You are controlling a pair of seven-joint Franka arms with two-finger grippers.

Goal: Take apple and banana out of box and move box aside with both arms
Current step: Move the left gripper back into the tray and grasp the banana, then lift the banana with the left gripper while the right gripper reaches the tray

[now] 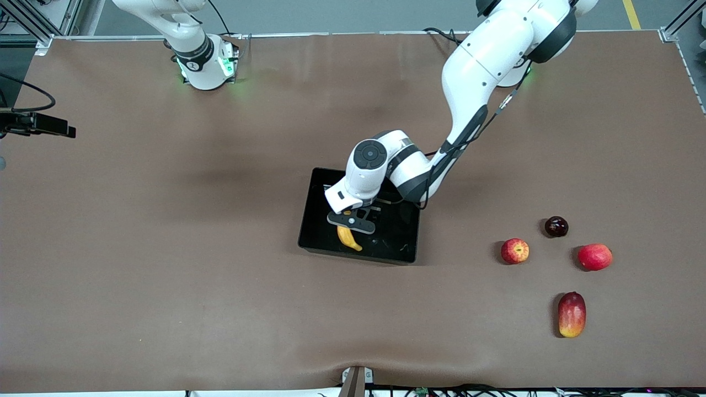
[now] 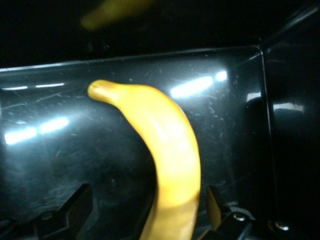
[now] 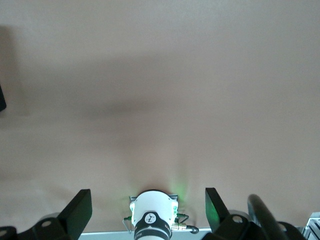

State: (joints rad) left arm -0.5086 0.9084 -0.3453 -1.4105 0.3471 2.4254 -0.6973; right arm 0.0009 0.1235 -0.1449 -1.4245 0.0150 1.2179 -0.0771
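The black box (image 1: 317, 220) stands at the middle of the table. The yellow banana (image 1: 349, 238) lies in it, at the part toward the right arm's end. My left gripper (image 1: 352, 221) hangs low in the box over the banana. In the left wrist view the banana (image 2: 165, 145) runs between the gripper's (image 2: 147, 194) open fingers, with a wide gap on one side. The streaked red apple (image 1: 514, 251) sits on the table toward the left arm's end. My right gripper (image 3: 148, 196) is open and empty, high over bare table near its own base; its fingers show at the left edge of the front view.
Near the apple lie a dark round fruit (image 1: 556, 226), a plain red round fruit (image 1: 594, 257) and, nearer the front camera, an oblong red-yellow mango (image 1: 571, 315). The right arm's base (image 1: 204, 60) stands at the table's edge. My right gripper juts in at the right arm's end.
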